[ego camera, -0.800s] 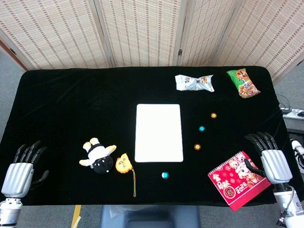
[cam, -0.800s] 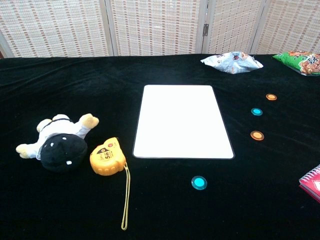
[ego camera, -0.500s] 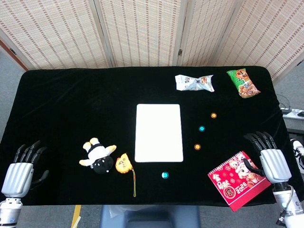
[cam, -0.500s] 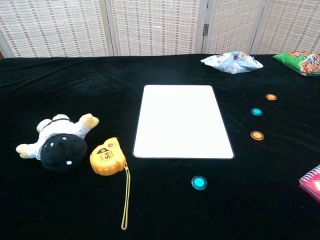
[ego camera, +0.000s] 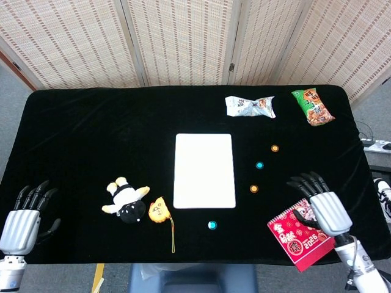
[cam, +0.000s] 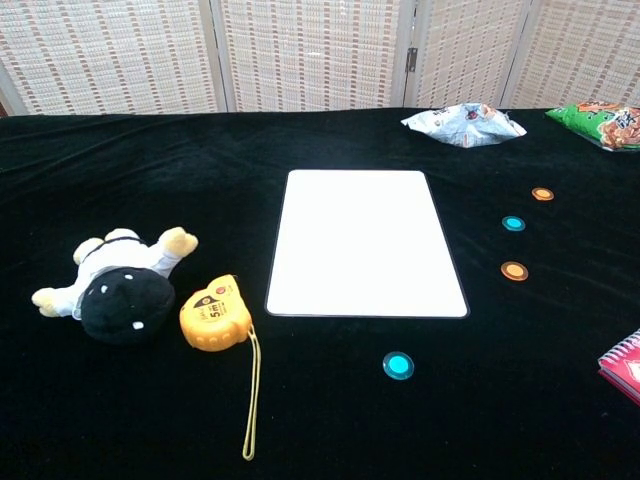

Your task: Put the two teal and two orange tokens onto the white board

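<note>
Black cloth covers the table [ego camera: 91,122], and at its near left corner the left hand [ego camera: 21,213] hangs over the edge, fingers spread apart and holding nothing. Further right lies a black-and-white plush toy [ego camera: 125,200] flat on the cloth, with a yellow tape measure [ego camera: 158,210] close beside it and its cord trailing toward the near edge.

Near the middle lies the white board [ego camera: 204,171], bare, its long sides running away from the robot. One teal token [ego camera: 212,225] sits just off the board's near right corner, on the cloth. Right of the board, three more tokens form a loose line, all well clear of it: an orange token [ego camera: 253,188] nearest the robot, a second teal token [ego camera: 259,165] behind it, and a second orange token [ego camera: 274,148] farthest back.

At the far edge lie a pale snack packet [ego camera: 249,106] and, further right, a green snack bag [ego camera: 312,107].

Near the right front corner the right hand [ego camera: 317,201] hovers with fingers spread and empty, above the far edge of a red spiral calendar [ego camera: 299,238].
</note>
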Robot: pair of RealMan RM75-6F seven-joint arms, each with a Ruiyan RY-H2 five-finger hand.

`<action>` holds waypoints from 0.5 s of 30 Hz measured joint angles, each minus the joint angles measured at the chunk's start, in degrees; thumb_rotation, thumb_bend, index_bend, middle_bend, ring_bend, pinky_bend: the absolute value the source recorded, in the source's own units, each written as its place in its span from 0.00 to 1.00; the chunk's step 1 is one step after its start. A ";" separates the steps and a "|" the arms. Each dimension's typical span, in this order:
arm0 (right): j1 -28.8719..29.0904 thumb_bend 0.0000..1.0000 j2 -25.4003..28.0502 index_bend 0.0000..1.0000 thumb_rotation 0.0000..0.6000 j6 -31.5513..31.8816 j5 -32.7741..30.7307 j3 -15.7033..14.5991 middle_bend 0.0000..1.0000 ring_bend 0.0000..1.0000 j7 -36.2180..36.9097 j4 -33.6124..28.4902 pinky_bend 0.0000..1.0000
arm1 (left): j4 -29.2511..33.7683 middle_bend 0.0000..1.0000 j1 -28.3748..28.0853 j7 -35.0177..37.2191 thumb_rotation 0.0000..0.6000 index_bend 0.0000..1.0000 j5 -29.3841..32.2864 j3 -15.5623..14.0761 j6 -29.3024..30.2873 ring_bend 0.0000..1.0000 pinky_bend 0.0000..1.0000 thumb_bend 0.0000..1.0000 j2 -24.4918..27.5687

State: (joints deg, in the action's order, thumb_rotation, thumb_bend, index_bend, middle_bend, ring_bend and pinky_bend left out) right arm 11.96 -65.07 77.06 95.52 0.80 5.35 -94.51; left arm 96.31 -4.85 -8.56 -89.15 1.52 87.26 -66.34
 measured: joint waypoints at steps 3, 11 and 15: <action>2.26 0.27 -1.21 0.23 1.00 -3.08 2.32 -0.80 0.13 0.06 -2.65 -0.88 0.00 | -0.07 0.10 0.17 0.19 1.00 0.20 -0.14 -0.10 0.26 0.14 0.00 0.36 0.05; 7.87 0.27 -6.52 0.34 1.00 -11.23 5.51 -1.71 0.11 0.00 -9.93 -2.31 0.00 | -0.51 0.10 0.68 0.95 1.00 0.20 -0.16 -0.36 0.76 0.14 0.00 0.36 0.10; 10.60 0.27 -10.56 0.35 1.00 -15.84 5.40 -1.84 0.09 0.00 -13.09 -1.81 0.00 | -0.79 0.10 0.81 1.15 1.00 0.20 -0.27 -0.57 0.74 0.14 0.00 0.36 0.04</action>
State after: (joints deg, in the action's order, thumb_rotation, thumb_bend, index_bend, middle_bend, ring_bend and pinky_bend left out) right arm 22.56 -75.63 61.22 100.92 -1.04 -7.73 -96.31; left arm 95.52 -4.03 -7.41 -89.42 0.95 88.00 -66.30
